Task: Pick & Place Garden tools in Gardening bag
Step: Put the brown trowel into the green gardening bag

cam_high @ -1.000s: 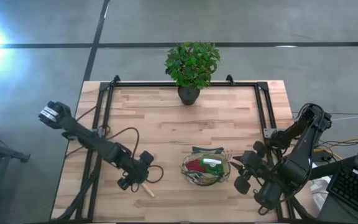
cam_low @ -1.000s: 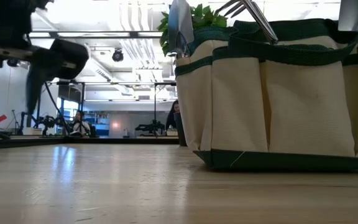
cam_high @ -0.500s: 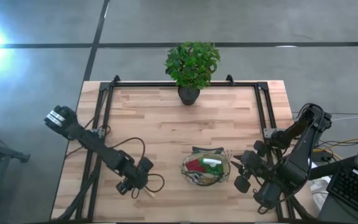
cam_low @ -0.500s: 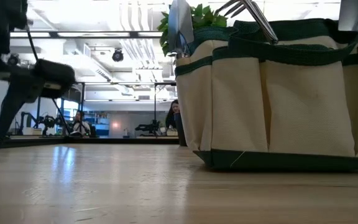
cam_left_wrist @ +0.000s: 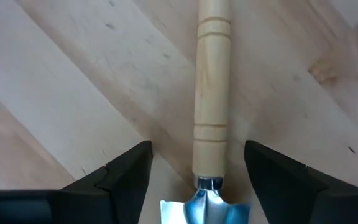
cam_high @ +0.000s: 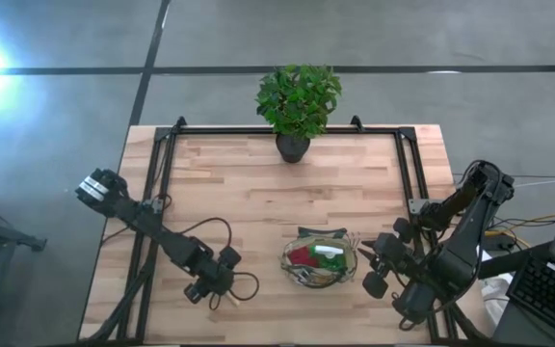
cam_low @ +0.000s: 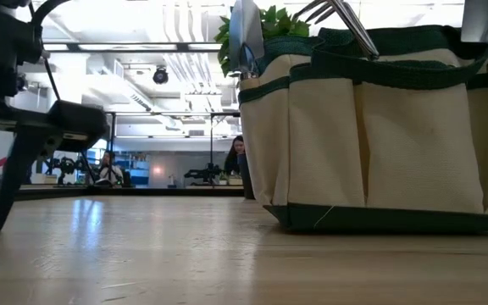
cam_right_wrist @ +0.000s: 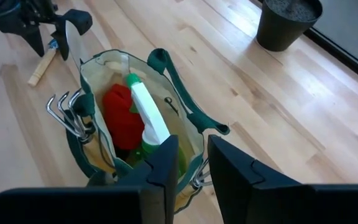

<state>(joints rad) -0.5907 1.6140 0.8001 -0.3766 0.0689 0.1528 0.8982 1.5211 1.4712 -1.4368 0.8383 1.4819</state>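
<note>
Trowel (cam_left_wrist: pixel 211 112), flat on the table (cam_high: pixel 258 207) left of the bag (cam_high: pixel 319 262): light, stiff, smooth wooden handle I'd grip mid-length; left gripper (cam_left_wrist: pixel 197 168) jaws spread astride it, right gripper (cam_right_wrist: pixel 193 163) jaws holding nothing.

Gardening bag (cam_high: pixel 319 263) stands upright on the wooden table, near its front edge and right of centre; pale tan fabric with dark green rim, base band and loop handles, outer pockets visible in the low view. Inside: a red scoop-like piece (cam_right_wrist: pixel 122 116) and a green-and-white spray bottle (cam_right_wrist: pixel 148 121) leaning across it. Silver fork tines (cam_right_wrist: pixel 64 112) hook over the bag's rim from a side pocket. One trowel (cam_left_wrist: pixel 209 112) lies flat on the table left of the bag, light wooden handle with grooved rings, silver head
</note>
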